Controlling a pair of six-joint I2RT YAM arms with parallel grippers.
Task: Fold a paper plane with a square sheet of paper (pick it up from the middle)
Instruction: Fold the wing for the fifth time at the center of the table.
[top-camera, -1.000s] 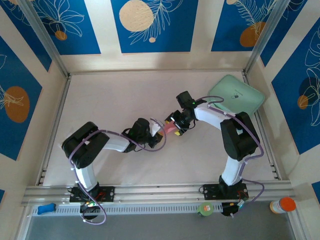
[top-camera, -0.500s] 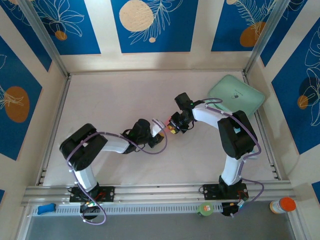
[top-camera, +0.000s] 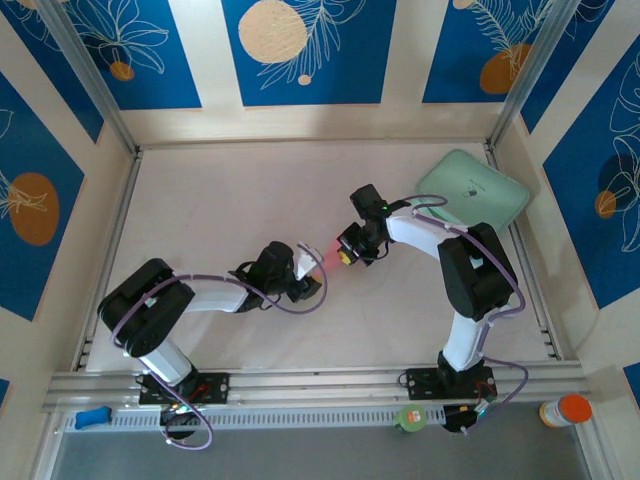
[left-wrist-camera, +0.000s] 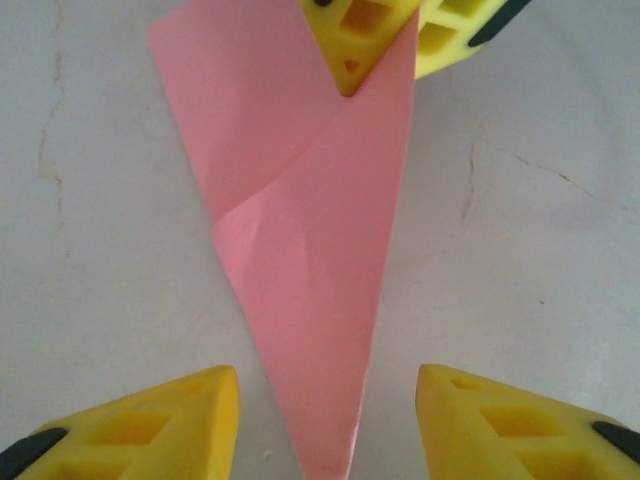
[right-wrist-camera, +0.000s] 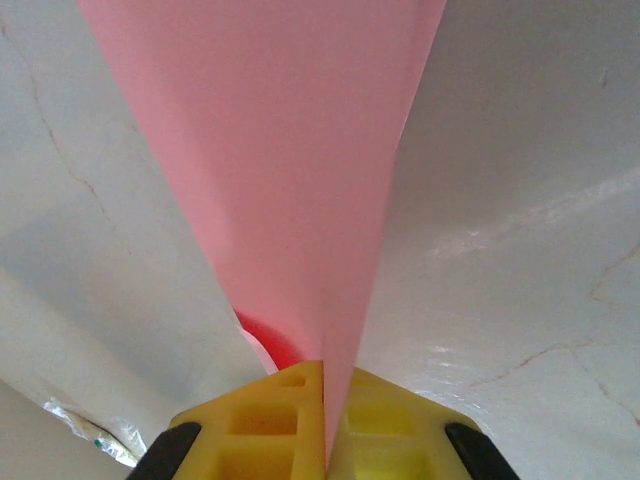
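Two sets of jaws face each other at the middle of the desk (top-camera: 220, 200), where we see the creased pink paper (left-wrist-camera: 310, 270) lying between them, the right jaws clenched on one narrow corner and the left jaws released, standing apart either side of its sharp tip.

the pale table (top-camera: 220, 200) carries a mint-green pad (top-camera: 472, 195) lying flat in its far right corner.
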